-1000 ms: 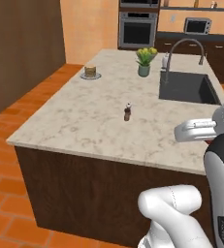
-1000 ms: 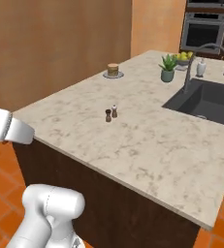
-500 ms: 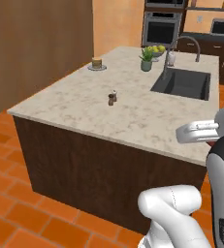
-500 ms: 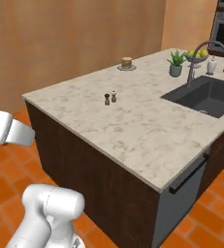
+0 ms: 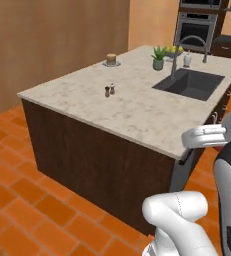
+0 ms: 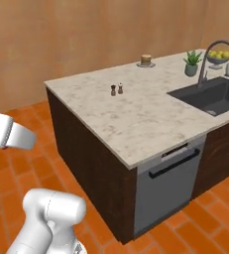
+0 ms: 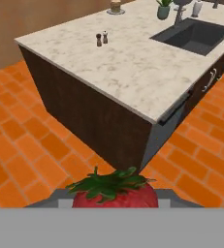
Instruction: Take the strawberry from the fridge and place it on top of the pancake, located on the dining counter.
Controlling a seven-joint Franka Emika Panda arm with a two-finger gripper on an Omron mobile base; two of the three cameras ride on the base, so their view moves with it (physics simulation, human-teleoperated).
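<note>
Strawberry point(image 7: 114, 192): sits at the bottom of the hand view between the gripper point(image 7: 114, 201) fingers, green leafy cap facing the camera, red body below it.
Gripper state: part-closed around the strawberry; the berry fills the gap, so I judge it held. The fingertips themselves are mostly hidden behind the fruit.
Handling, strawberry: judged light, soft, easily bruised; skin a little slick. Best held across the broad shoulders just under the cap, with gentle pressure only. Its rounded, tapering shape may roll when set down, so release it low and square.
Pancake point(image 5: 111, 59): short tan stack on a small plate point(image 5: 111, 64), by the far edge of the counter point(image 5: 137, 107), well apart from the gripper.
Handling, pancake: judged soft and springy on top, flat enough to take the berry if it lands near the middle.
Plate contents: the pancake stack alone.
Bowl point(image 6: 220, 58): by the tap point(image 6: 208, 59), holds yellow-green fruit.
Pot point(image 6: 191, 70): small, holds a green plant, just beside the sink point(image 6: 212, 94).
Sink contents: nothing visible in the basin.
Shakers point(image 6: 117, 89): two small ones, standing together mid-counter, between the near edge and the pancake.
Step in hand: judged as carrying toward the counter; placing not yet done.
</note>
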